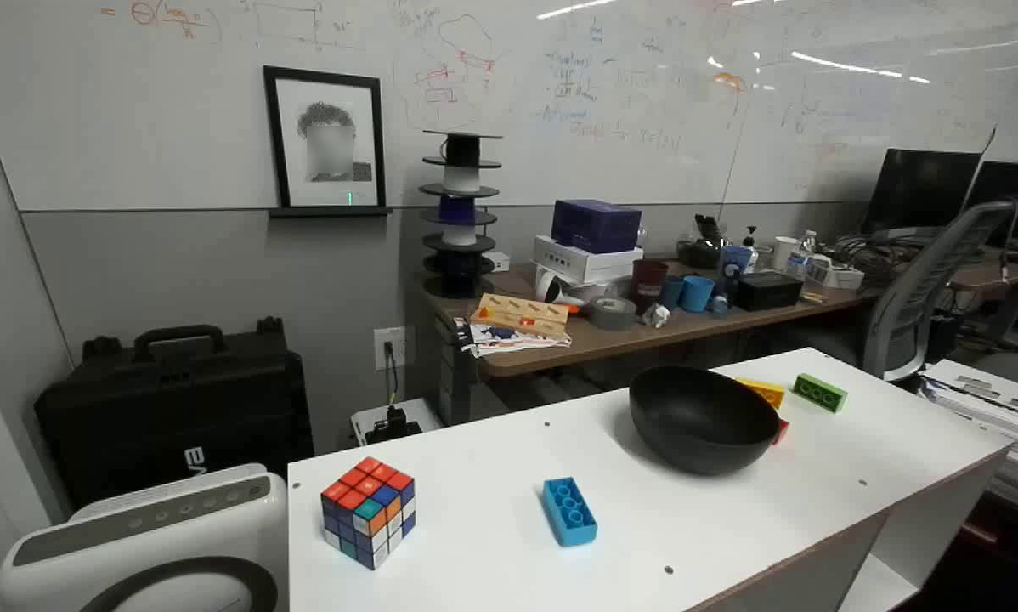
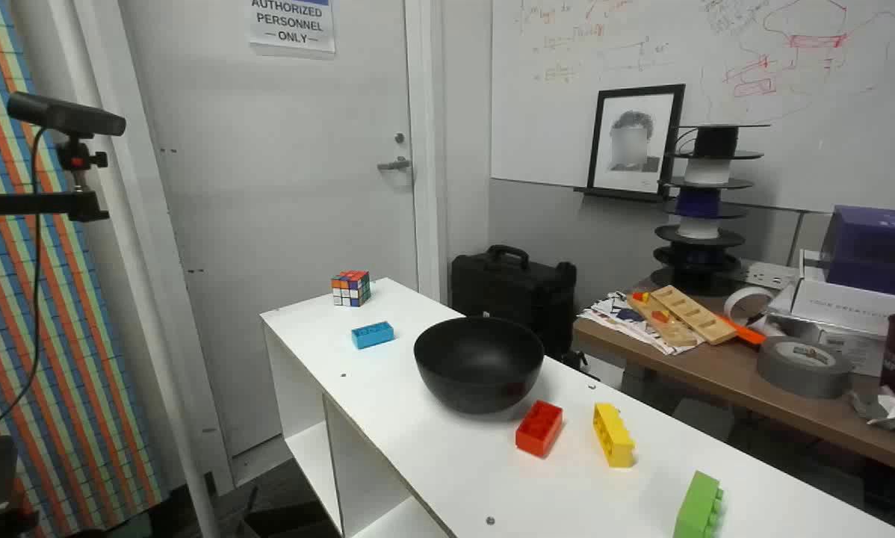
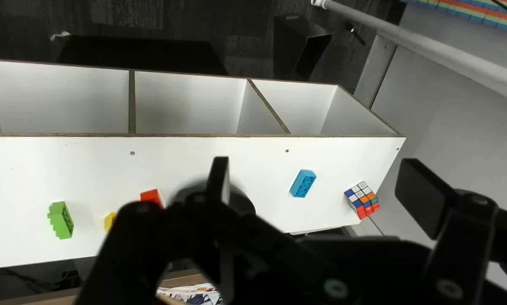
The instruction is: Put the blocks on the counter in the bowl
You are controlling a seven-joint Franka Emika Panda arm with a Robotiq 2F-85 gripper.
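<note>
Wrist view peers down: fingers [image 3: 420,199] up close, bench [image 3: 257,163] well beyond them! Both exterior views overlook that same bench; we face the whiteboard [image 1: 509,93] in an exterior view, the door [image 2: 283,194] in an exterior view.

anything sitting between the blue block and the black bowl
Nothing visible does: in both exterior views only the white counter shows between the blue block and the bowl. The puzzle cube lies beyond the block, away from the bowl. The bowl stands taller than the block, which likely needs lifting in.
</note>
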